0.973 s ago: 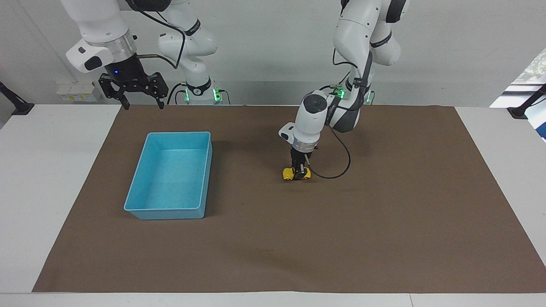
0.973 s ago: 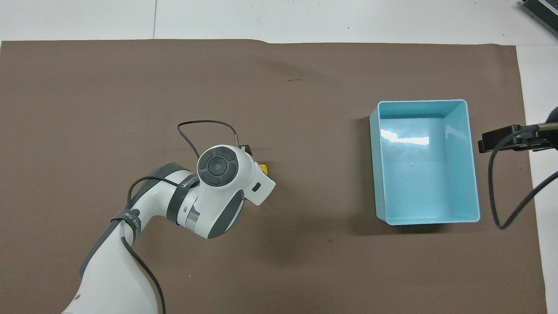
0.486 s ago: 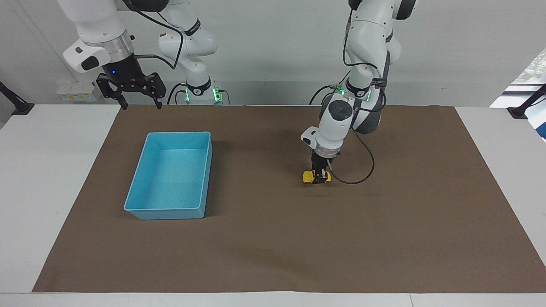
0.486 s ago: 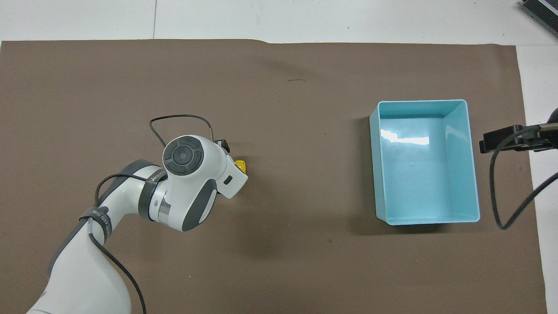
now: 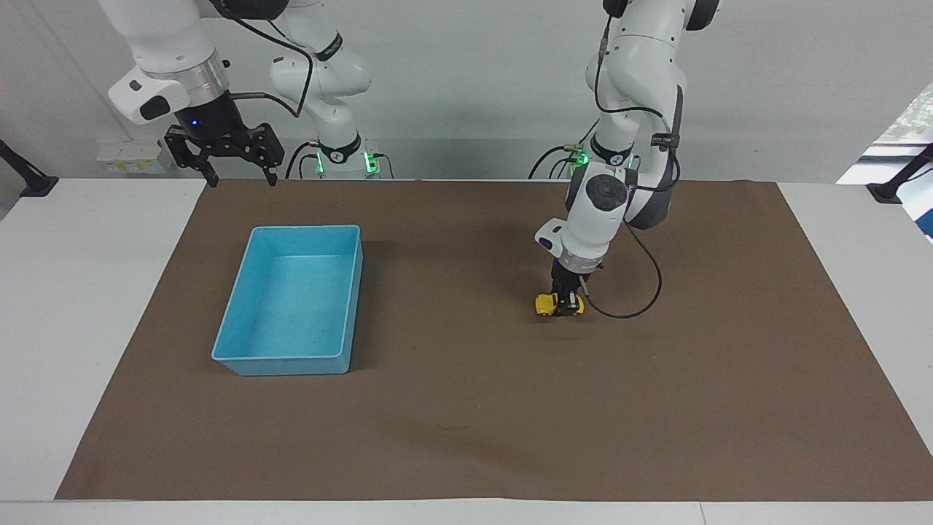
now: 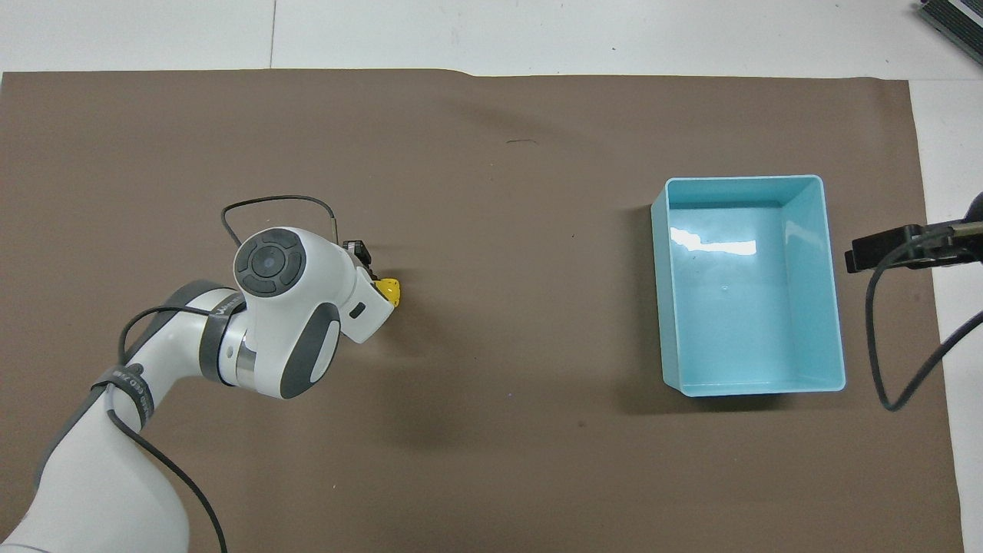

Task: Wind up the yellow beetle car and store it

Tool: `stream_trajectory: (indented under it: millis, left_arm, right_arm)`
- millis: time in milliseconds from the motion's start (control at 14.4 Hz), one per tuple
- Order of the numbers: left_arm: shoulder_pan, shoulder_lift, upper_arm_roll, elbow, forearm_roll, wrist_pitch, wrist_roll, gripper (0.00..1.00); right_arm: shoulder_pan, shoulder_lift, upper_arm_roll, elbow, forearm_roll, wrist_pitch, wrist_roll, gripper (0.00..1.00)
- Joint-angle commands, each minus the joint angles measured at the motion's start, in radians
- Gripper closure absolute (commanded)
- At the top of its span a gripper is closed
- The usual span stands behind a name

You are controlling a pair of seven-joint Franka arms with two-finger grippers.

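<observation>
The left gripper (image 5: 559, 297) is closed on the tiny bright yellow beetle car (image 5: 558, 305), which sits on the brown mat (image 5: 466, 408) well apart from the empty light-blue plastic bin (image 5: 348, 295), toward the left arm's end. The right gripper (image 5: 235, 173) waits, fingers spread, above the mat's edge near the bin. No writing is legible.

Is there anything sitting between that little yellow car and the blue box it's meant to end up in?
Nothing visible. Only bare brown mat lies between the yellow beetle car, held by the left gripper, and the blue bin.
</observation>
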Motion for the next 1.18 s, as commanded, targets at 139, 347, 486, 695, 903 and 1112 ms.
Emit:
stream_trajectory:
  millis: [139,347,486,695,903,1112]
  left_arm:
    - [0.092,0.028,0.001,-0.028,0.000,0.026,0.107,1.00]
    - [0.086,0.002,0.003,-0.013,0.000,-0.051,0.129,0.16]
    - [0.092,-0.033,0.006,0.051,0.000,-0.201,0.134,0.00]
    - [0.112,-0.063,0.013,0.117,0.001,-0.302,0.109,0.00]
    - [0.116,-0.086,0.015,0.133,0.015,-0.305,-0.062,0.00]
    - [0.116,-0.090,0.041,0.168,0.023,-0.307,-0.222,0.00]
  right_arm:
    - [-0.008,-0.032,0.004,-0.035,0.008,-0.001,-0.038,0.00]
    - [-0.008,-0.038,0.004,-0.046,0.008,-0.001,-0.042,0.00]
    - [-0.008,-0.047,0.004,-0.063,0.007,0.002,-0.064,0.00]
    - [-0.014,-0.049,0.002,-0.064,0.008,0.002,-0.094,0.00]
    - [-0.011,-0.049,0.005,-0.064,0.007,0.002,-0.096,0.00]
    - [-0.008,-0.049,0.005,-0.066,0.008,0.002,-0.162,0.00]
